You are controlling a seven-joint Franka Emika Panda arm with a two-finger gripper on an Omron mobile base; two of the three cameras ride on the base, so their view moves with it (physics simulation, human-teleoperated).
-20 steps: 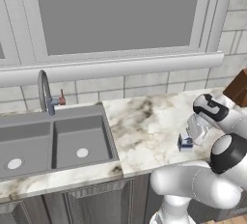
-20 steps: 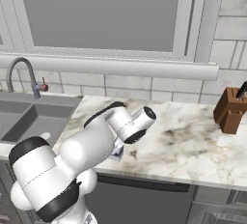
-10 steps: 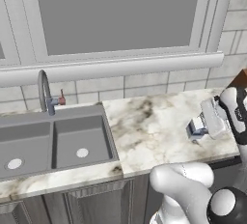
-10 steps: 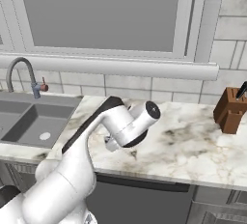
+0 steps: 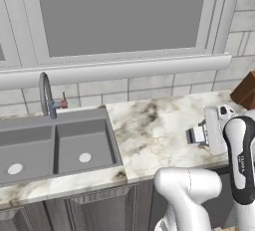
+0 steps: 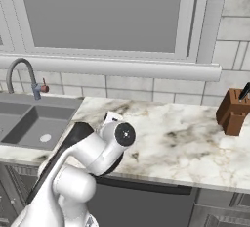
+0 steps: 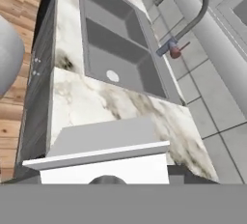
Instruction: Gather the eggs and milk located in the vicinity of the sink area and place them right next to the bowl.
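The two-finger tool [image 5: 191,136] holds the small white gable-top milk carton [image 7: 103,159] between its fingers above the right part of the marble desk [image 5: 154,125], well right of the grey steel double sink [image 5: 52,145].

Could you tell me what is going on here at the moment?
A white robot arm is carrying a small white milk carton with a blue band in its end effector above the marble counter, to the right of the steel sink and its curved faucet. In the hand view the carton's gabled top sits right in front of the camera. A brown knife block stands further right by the tiled wall.
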